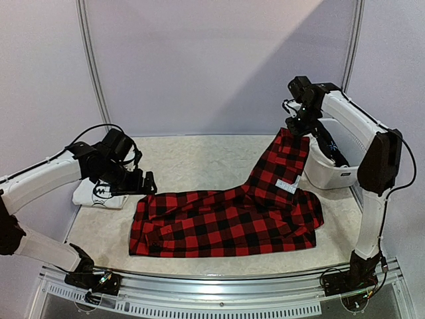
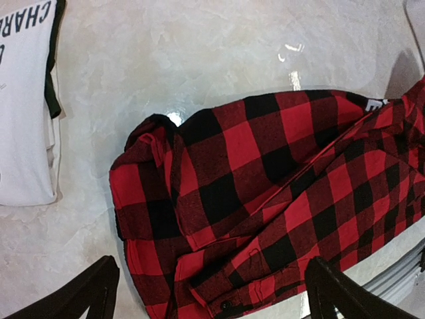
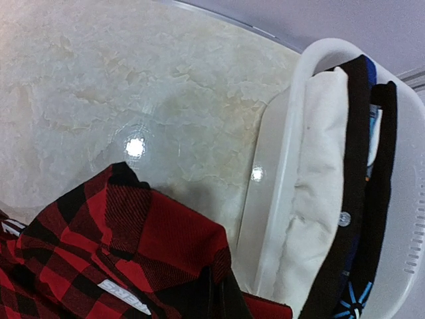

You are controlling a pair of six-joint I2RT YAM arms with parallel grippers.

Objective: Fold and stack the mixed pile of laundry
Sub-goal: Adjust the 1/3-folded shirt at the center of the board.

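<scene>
**Holding one end of the plaid raised beside the tub**

Most of the red-black plaid garment (image 1: 226, 219) lies spread across the middle of the pale marbled surface (image 1: 192, 159); its right end rises in a narrow strip to the right arm (image 1: 345, 109), whose right jaws are closed on the fabric, high above the back right corner. A white lettered patch (image 1: 287, 185) shows on the raised strip.

The white plastic tub (image 1: 329, 176) stands just beside that strip, against the right edge; in the right wrist view a white piece (image 3: 319, 186) and a dark piece with a blue print (image 3: 362, 252) sit inside it, close to the lifted fabric.

The left arm (image 1: 46, 176) reaches in low from the left; its left jaws stand wide open over the plaid's crumpled left end, gripping nothing. A folded white T-shirt with black print (image 1: 99, 193) lies at the left edge, partly beneath that arm, near the plaid but not touching it.
</scene>
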